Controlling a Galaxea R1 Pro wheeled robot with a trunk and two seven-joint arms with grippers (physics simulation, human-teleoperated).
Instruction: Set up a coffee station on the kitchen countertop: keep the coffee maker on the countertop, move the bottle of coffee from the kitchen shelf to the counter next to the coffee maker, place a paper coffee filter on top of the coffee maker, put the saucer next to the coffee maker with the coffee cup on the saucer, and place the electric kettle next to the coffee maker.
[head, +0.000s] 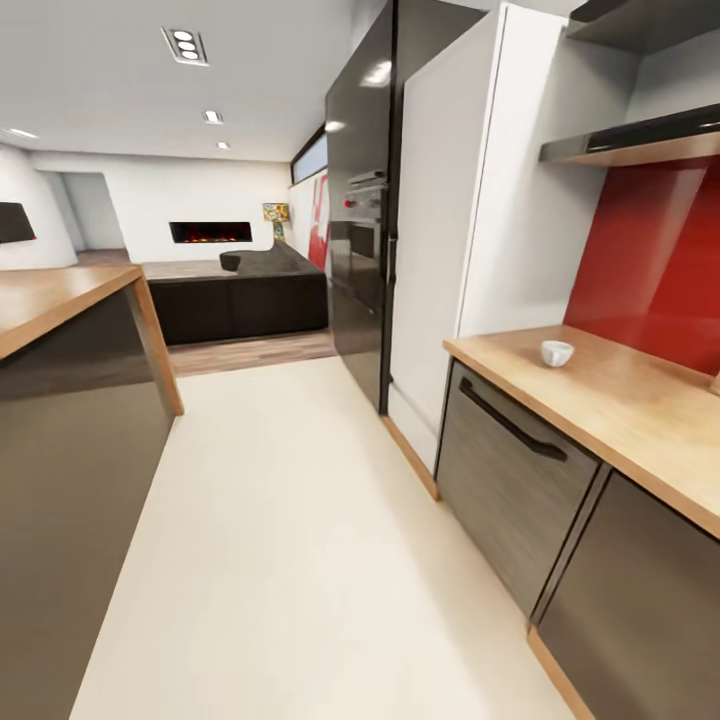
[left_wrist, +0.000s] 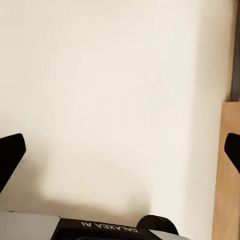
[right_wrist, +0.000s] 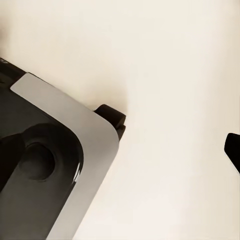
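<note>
The cup (head: 557, 352) sits on the wooden surface (head: 620, 400), ahead and right, nearer the right arm. The left end effector (left_wrist: 120, 152) hangs wide open, empty, over floor; the right is wide open too.

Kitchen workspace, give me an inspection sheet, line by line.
Surface: wooden countertop at the right, over dark cabinet fronts.
Job's things: white coffee cup upright on the countertop, near its far end.
Clutter: nothing seen.
Grippers: left gripper open, fingertips wide apart over the pale floor; right gripper, both fingertips in view, wide apart.
Cables: nothing seen.
Surroundings: red backsplash, tall dark oven unit, lounge with fireplace beyond.
</note>
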